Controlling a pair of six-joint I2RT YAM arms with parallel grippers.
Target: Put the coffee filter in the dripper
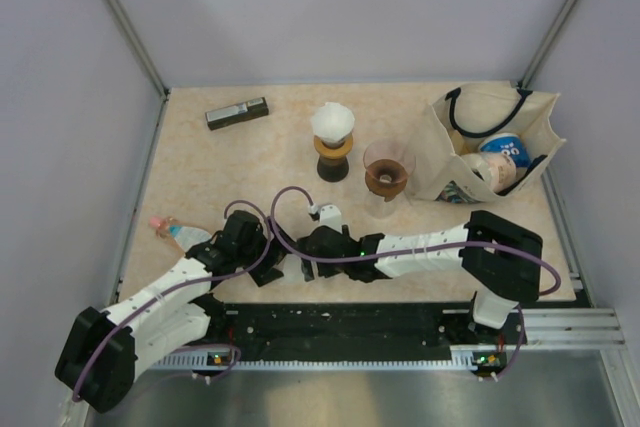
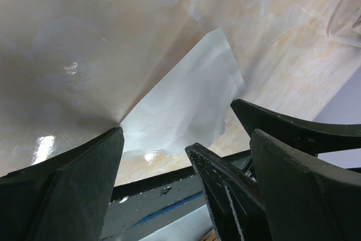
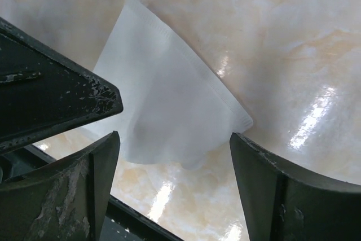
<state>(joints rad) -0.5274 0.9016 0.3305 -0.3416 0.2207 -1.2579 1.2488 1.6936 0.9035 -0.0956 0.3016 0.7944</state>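
Note:
A white paper coffee filter lies flat on the marble table near the front edge; it also shows in the left wrist view. In the top view it is partly hidden under the two grippers. My right gripper is open, its fingers either side of the filter's near edge, not closed on it. My left gripper is open right beside it, facing the filter from the other side. The two meet at the front middle, left gripper and right gripper. An empty clear dripper with a brown base stands further back.
A second dripper holding a white filter stands on a brown stand to its left. A canvas tote bag with containers is at the back right. A dark bar lies back left. A pink-capped bottle lies by the left arm.

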